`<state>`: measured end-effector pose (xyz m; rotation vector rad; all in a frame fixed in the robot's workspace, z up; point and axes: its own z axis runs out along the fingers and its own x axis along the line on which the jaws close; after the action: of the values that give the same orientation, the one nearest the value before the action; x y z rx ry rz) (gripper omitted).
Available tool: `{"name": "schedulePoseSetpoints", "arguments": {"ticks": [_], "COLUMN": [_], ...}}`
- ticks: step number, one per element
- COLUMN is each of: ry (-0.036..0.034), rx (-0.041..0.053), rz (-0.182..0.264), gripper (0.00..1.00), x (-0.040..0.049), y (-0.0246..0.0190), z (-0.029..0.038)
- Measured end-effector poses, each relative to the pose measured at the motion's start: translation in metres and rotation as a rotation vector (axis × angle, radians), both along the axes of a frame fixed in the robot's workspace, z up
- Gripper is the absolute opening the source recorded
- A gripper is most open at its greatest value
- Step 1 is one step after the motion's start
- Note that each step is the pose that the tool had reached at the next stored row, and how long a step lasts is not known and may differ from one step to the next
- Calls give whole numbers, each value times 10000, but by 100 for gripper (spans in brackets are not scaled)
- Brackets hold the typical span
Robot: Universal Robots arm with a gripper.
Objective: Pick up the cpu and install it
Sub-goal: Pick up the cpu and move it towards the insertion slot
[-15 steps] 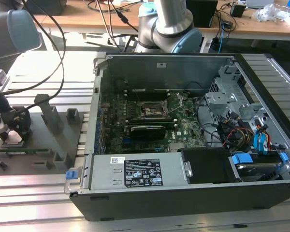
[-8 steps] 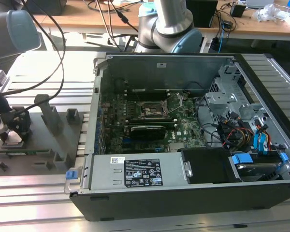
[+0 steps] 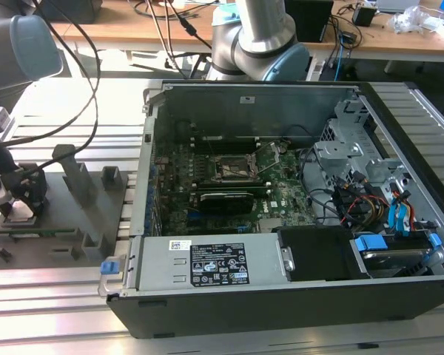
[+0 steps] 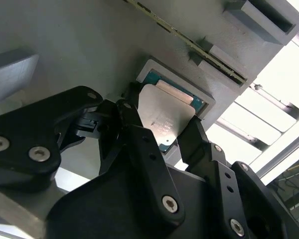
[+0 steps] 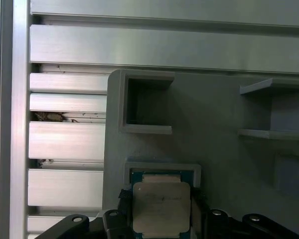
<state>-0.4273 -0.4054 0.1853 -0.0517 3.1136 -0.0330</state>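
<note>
The cpu, a small square chip with a silvery top plate and a green rim, lies in a shallow square nest of the grey fixture. My gripper straddles it, one black finger against one side and the other finger against the opposite side, shut on the chip. In the first wrist view the cpu sits between the gripper fingertips, still level with the nest. In the exterior view the gripper is at the far left over the fixture.
The open computer case takes up the middle and the exterior view's right, with the black socket frame on the motherboard and a long black card beside it. Upright grey posts stand on the fixture. Cables hang at the upper left.
</note>
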Motion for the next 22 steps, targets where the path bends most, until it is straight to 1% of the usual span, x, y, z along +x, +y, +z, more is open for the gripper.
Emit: {"name": "schedulePoseSetpoints", "arguments": {"ticks": [4, 6, 11, 16, 18, 22], "ry": [-2, 1, 1, 0, 1, 0], "rx": [0, -2, -1, -1, -1, -1], "rz": [0, 0, 0, 0, 0, 0], "gripper": [55, 55, 55, 55, 55, 55], "x": [0, 0, 0, 0, 0, 0], "y": [0, 0, 0, 0, 0, 0], "z": [3, 21, 91, 136, 175, 207]}}
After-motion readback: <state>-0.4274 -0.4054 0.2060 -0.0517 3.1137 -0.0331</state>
